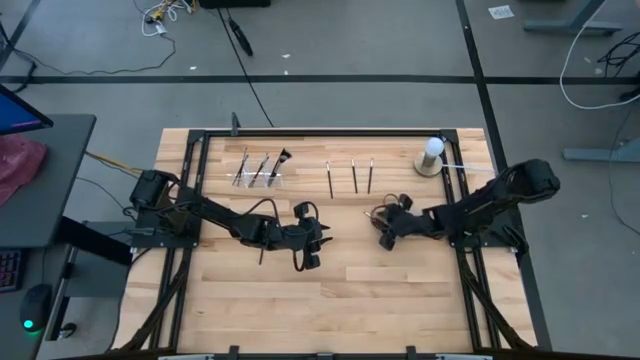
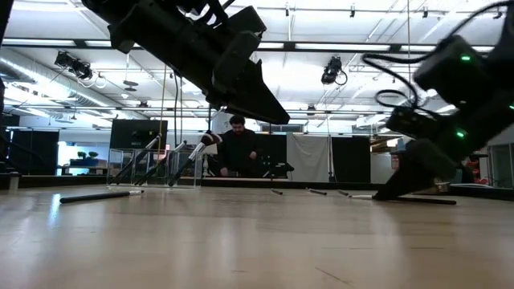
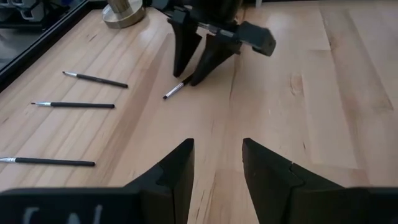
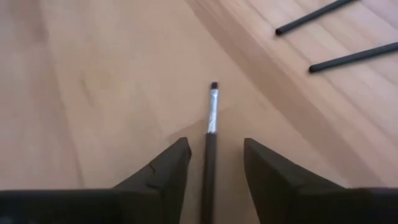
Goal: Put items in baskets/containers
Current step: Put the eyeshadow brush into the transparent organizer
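Note:
My right gripper (image 4: 214, 146) is open and low over the table. Its fingers stand on either side of a thin dark brush (image 4: 211, 118) that lies flat, its small tip pointing away from the gripper. The left wrist view shows this gripper (image 3: 194, 71) with the brush tip (image 3: 174, 92) sticking out in front of it. My left gripper (image 3: 217, 146) is open, raised above bare wood left of centre (image 1: 318, 240). The clear holder (image 1: 260, 172) stands near the far edge with three brushes leaning in it. Three more brushes (image 1: 353, 175) lie in a row beside it.
Another brush (image 1: 262, 252) lies on the wood under my left arm, also seen in the low view (image 2: 100, 195). A white ball on a round base (image 1: 431, 155) stands at the far right. A black frame rail (image 1: 320, 131) runs along the far edge. A person stands beyond the table (image 2: 238, 148).

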